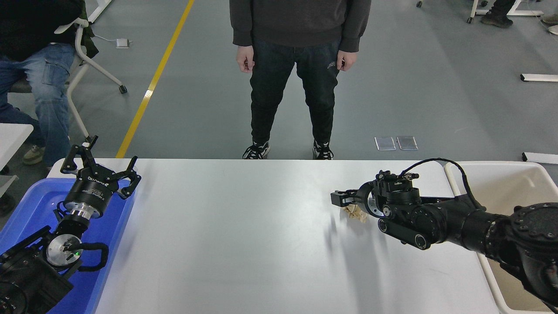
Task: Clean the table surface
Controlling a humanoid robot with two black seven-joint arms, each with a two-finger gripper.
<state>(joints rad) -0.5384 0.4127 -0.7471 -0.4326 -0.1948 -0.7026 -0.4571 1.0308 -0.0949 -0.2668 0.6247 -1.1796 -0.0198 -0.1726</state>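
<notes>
On the table surface, the right gripper covers crumpled paper, finger state unclear; left gripper fingers spread

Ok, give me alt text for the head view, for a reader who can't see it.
The right gripper reaches over a crumpled beige paper wad on the white table surface, partly hiding it. The left gripper is parked open over a blue bin; a beige bin sits at right, and a person stands beyond.

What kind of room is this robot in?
Probably a robot lab or workshop. It has a grey floor with a yellow line, rolling chairs, and a white table where a person stands watching.
</notes>
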